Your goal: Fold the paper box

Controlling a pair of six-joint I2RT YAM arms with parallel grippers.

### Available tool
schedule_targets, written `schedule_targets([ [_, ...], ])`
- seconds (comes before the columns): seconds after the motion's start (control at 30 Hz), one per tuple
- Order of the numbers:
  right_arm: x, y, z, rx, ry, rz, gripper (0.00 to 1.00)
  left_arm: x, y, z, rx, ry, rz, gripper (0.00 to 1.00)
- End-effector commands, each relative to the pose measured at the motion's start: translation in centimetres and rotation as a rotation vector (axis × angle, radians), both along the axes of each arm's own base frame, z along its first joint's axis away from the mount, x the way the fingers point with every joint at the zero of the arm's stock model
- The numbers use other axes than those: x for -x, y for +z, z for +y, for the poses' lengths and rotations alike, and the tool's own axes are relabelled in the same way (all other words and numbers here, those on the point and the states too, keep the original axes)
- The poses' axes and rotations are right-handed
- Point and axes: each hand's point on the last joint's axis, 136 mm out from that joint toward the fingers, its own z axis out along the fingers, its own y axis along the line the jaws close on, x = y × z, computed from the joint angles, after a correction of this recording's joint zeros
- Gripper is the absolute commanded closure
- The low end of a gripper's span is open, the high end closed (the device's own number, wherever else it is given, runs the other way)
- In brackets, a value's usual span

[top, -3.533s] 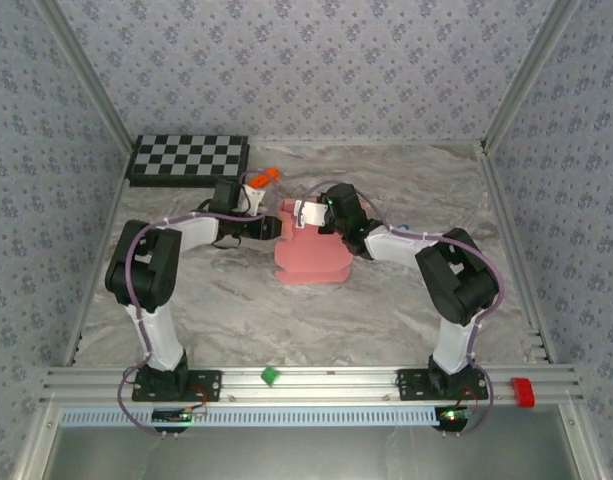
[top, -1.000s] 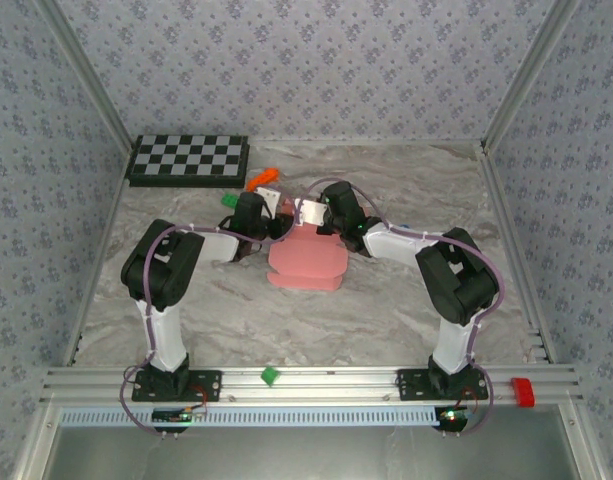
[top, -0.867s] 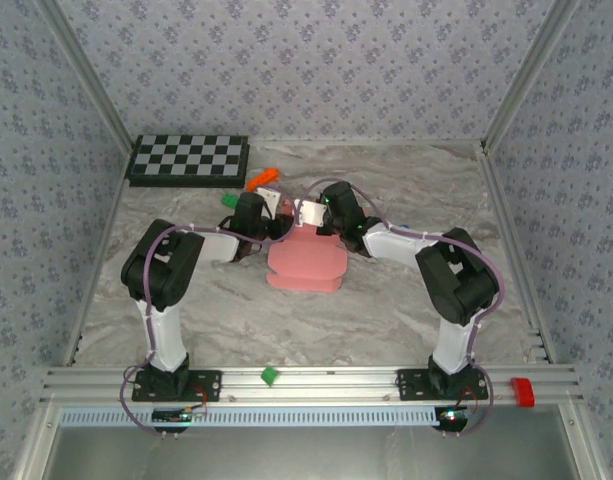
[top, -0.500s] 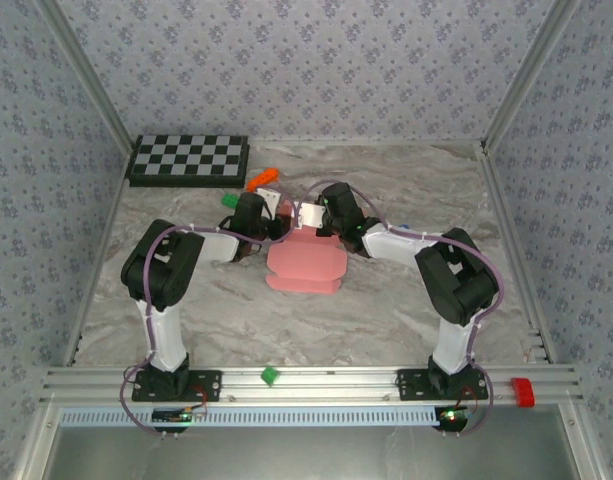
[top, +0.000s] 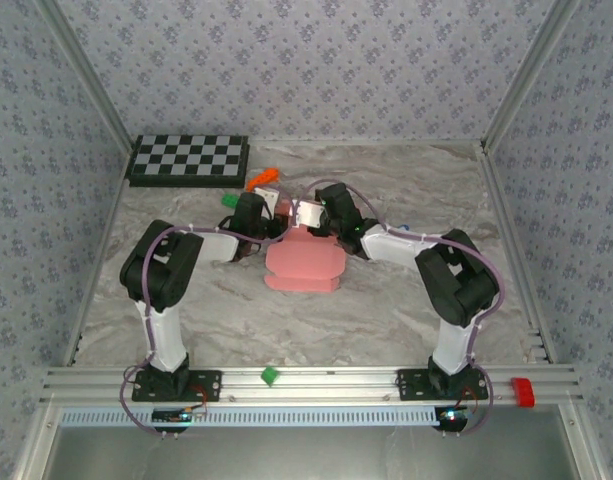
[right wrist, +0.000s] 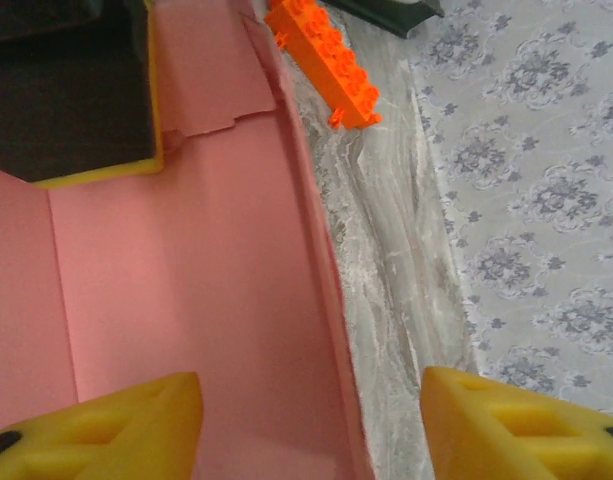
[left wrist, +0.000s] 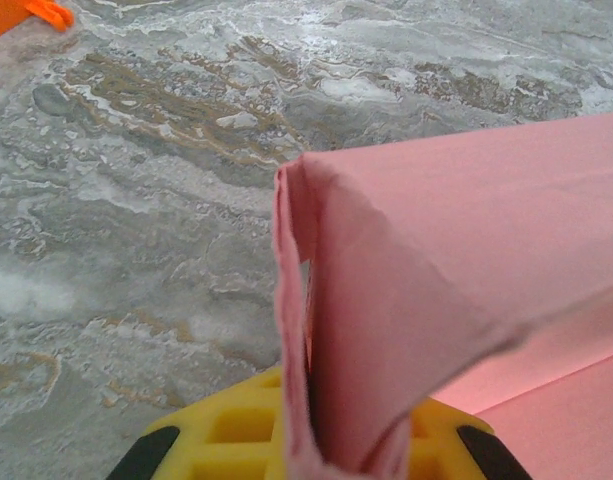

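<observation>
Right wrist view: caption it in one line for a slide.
Right gripper open astride the pink paper box edge; orange block on the marbled table beyond.

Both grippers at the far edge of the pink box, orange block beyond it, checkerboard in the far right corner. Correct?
One error: the checkerboard lies in the far left corner, as the top external view shows. The rest is right: the left gripper and right gripper are at the far edge of the paper box, with the orange block beyond it.

A robot lab cell; aluminium frame (top: 326, 379), patterned wall panels (top: 306, 70), checkerboard (top: 188, 158) on marbled table (top: 386, 310)
</observation>
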Motion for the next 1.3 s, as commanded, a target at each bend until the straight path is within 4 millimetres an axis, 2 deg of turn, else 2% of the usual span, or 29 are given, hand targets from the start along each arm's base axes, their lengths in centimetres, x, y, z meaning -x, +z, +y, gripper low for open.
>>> schedule_targets([
  [0.0, 0.3, 5.0, 0.1, -0.127, -0.063, -0.053, 0.35, 0.2, 1.3, 0.5, -0.023, 0.040, 0.005, 0.91],
  [0.17, 0.8, 8.7, -1.2, -0.241, -0.186, -0.035, 0.28, 0.5, 1.6, 1.6, -0.062, 0.100, 0.020, 0.91],
  [0.3, 0.8, 11.3, -3.0, -0.388, -0.362, 0.042, 0.28, 0.8, 2.2, 2.4, -0.075, 0.155, 0.027, 0.92],
  [0.4, 1.2, 11.5, -4.9, -0.501, -0.516, 0.161, 0.28, 1.1, 2.8, 3.2, -0.055, 0.216, 0.048, 0.94],
  [0.47, 1.1, 11.1, -6.2, -0.563, -0.631, 0.222, 0.28, 1.5, 3.3, 3.2, -0.038, 0.217, 0.061, 0.94],
  [0.53, 1.3, 10.1, -6.5, -0.591, -0.697, 0.299, 0.29, 1.8, 3.7, 3.2, -0.030, 0.219, 0.074, 0.94],
  [0.67, 1.3, 8.4, -6.6, -0.619, -0.773, 0.389, 0.32, 2.1, 4.5, 3.0, -0.032, 0.207, 0.097, 0.94],
  [0.8, 1.0, 7.8, -6.1, -0.633, -0.775, 0.432, 0.39, 2.3, 5.0, 2.9, -0.044, 0.194, 0.106, 0.94],
  [0.83, 0.9, 7.6, -6.1, -0.628, -0.783, 0.442, 0.42, 2.4, 5.0, 3.0, -0.051, 0.196, 0.110, 0.94],
  [1.07, -0.1, 5.4, -6.5, -0.600, -0.805, 0.540, 0.78, 2.6, 5.5, 3.1, -0.055, 0.196, 0.108, 0.93],
  [1.17, -0.4, 5.0, -6.4, -0.594, -0.802, 0.553, 0.86, 2.7, 5.5, 3.2, -0.057, 0.198, 0.106, 0.94],
  [1.27, -0.6, 4.3, -6.5, -0.589, -0.806, 0.578, 0.89, 2.7, 5.5, 3.2, -0.058, 0.202, 0.108, 0.93],
])
